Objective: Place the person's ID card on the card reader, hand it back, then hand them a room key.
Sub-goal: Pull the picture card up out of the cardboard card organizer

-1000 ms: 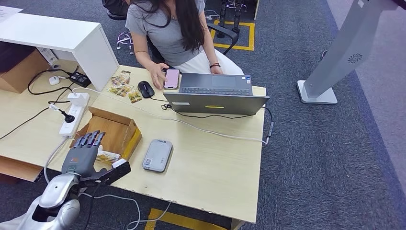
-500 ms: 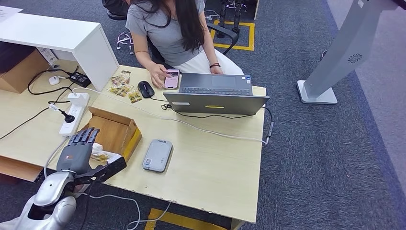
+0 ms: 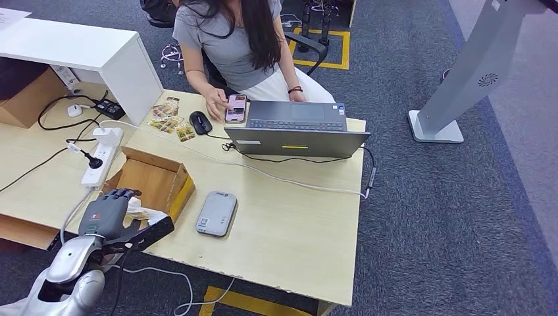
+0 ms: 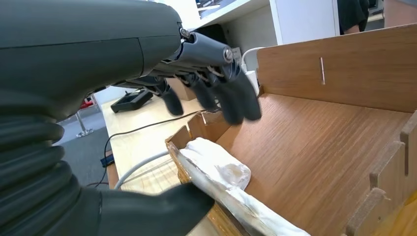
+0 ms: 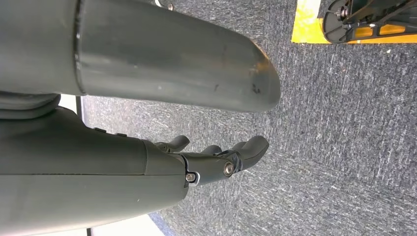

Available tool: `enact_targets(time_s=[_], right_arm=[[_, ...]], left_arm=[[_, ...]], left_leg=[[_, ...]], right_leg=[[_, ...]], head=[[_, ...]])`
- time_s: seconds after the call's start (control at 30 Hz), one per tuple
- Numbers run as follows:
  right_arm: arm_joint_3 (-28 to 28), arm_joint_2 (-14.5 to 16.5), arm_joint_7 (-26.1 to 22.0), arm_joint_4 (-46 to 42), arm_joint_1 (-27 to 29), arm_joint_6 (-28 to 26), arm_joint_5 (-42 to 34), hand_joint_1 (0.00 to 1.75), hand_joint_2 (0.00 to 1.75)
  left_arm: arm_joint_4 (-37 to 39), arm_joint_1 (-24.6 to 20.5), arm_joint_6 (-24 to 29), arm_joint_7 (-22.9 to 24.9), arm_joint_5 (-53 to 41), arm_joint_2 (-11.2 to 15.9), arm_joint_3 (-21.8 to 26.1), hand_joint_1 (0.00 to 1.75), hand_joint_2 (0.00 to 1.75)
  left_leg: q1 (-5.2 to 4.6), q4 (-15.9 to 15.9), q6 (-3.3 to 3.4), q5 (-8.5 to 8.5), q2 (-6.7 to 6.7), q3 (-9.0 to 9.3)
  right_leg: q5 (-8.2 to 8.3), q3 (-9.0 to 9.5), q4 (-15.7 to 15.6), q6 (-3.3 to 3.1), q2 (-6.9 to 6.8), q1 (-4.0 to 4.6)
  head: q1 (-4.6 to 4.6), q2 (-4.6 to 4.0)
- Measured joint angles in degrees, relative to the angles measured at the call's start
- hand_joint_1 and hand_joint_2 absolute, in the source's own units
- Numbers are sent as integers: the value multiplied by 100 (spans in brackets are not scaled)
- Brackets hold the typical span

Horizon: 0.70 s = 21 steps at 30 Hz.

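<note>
While the left hand [image 3: 105, 214] hangs at the near edge of the desk [image 3: 289, 224], its fingers [image 4: 231, 96] are curled downward over the near corner of the open wooden box [image 3: 154, 181], thumb held apart from them and nothing between — a white crumpled packet [image 4: 221, 172] lies on the box's near rim just under the fingers, and whether they touch it cannot be told. Some gold-printed cards [image 3: 141, 215] lie by that packet at the box's near side; which of them, if any, is a room key cannot be told. Just beside the box, toward the middle of the desk, the grey card reader [image 3: 216, 212] lies flat with nothing on it. On the box's other side a white power strip [image 3: 102, 155] lies with a black plug in it. Beyond the box, across a white cable, stands an open laptop [image 3: 297, 128], and to the left of that a black mouse [image 3: 200, 122] and a scatter of small cards [image 3: 168, 118]. At the far edge of the desk a seated person [image 3: 230, 39] touches a pink phone [image 3: 235, 107]. The right hand [image 5: 216, 157] hangs over grey carpet away from the desk — fingers loosely bent, thumb apart, holding nothing.
</note>
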Motion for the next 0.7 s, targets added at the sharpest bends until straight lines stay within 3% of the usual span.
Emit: enact_targets(time_s=[0.7], right_arm=[[38, -3, -1, 0, 0, 0, -4, 0, 0]], left_arm=[[19, 7, -7, -109, 169, 0, 0, 175, 175]], left_leg=[[0, 0, 0, 0, 0, -1]], right_leg=[[0, 0, 0, 0, 0, 0]], head=[[-1, 0]])
